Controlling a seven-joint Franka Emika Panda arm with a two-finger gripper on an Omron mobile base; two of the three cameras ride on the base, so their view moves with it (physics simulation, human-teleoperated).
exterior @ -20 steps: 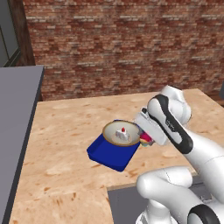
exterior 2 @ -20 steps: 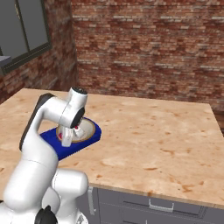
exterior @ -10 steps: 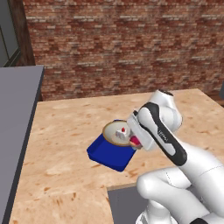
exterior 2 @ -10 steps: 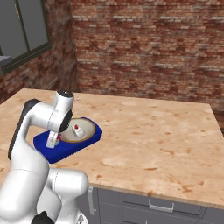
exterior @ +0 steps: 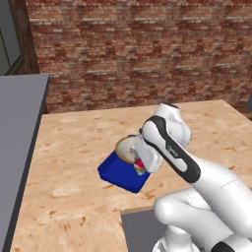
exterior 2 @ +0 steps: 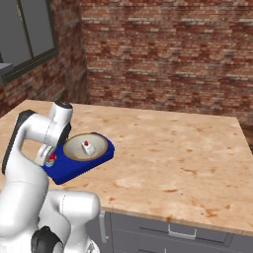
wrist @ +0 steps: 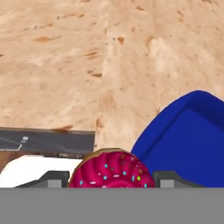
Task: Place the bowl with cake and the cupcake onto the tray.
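Note:
The deep-blue tray (exterior: 117, 171) lies on the wooden counter, and the bowl with cake (exterior 2: 86, 147) stands in its far part, the white slice with a red dot inside. My gripper (exterior: 141, 165) is shut on the cupcake (exterior: 140, 165), a pink sprinkled top that it holds over the tray's near end beside the bowl. In the hand view the cupcake (wrist: 111, 171) sits between my two finger tips, with the tray (wrist: 192, 140) to its right. From the right side the cupcake (exterior 2: 51, 158) shows above the tray (exterior 2: 74, 168), left of the bowl.
A grey worktop (exterior: 17, 147) runs along the left of the wooden counter (exterior 2: 168, 148). A brick wall (exterior: 138, 49) closes the back, with a window (exterior 2: 29, 34) on the left wall. The counter's front edge drops to drawers (exterior 2: 173, 230).
The arm has swung the cupcake leftward, from beside the tray's right edge to over the tray's near end. The bowl and tray have stayed put.

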